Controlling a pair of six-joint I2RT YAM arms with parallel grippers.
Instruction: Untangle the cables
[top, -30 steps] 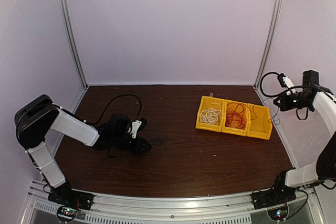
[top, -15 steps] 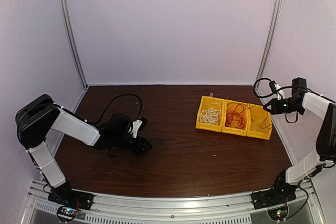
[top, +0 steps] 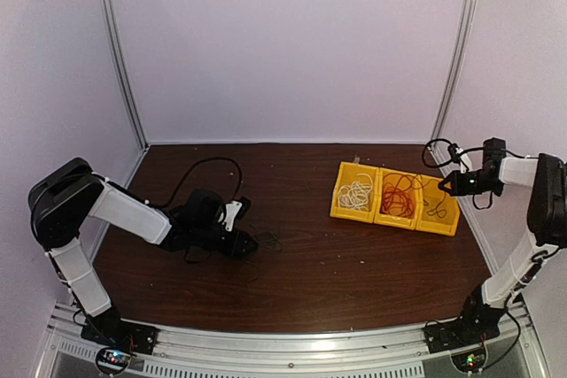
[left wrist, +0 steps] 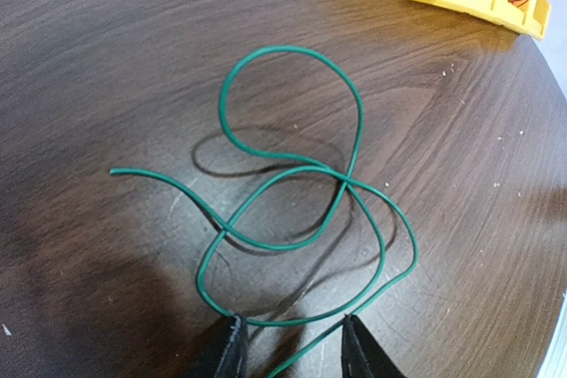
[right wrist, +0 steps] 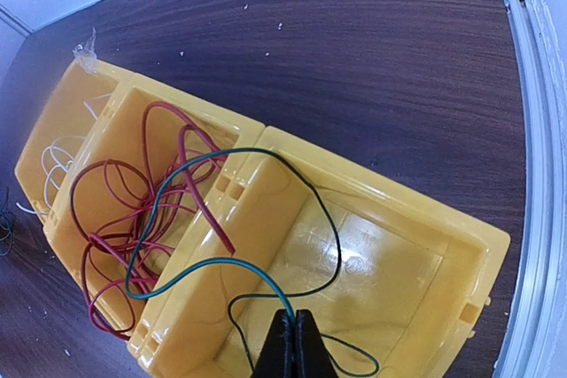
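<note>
On the dark table a green cable (left wrist: 347, 181) lies in loose crossed loops. My left gripper (left wrist: 292, 344) stands open low over it, two strands crossing the gap between its fingertips; from above it sits at the left (top: 244, 243). My right gripper (right wrist: 293, 343) is shut on another green cable (right wrist: 231, 260), which drapes over the divider into the right compartment of the yellow bin (right wrist: 390, 272). The red cable (right wrist: 209, 211) fills the middle compartment, and the white cable (right wrist: 53, 161) lies in the left one. In the top view the right gripper (top: 446, 185) hovers at the bin's right end.
The yellow three-part bin (top: 447, 219) stands at the back right of the table, close to the right frame post (top: 456, 59). A thick black arm cable (top: 199, 170) loops behind the left arm. Side walls enclose the table.
The right arm has swung left and down from beside the wall to over the bin's right compartment, carrying its green cable. The left arm and its cable have stayed put.
</note>
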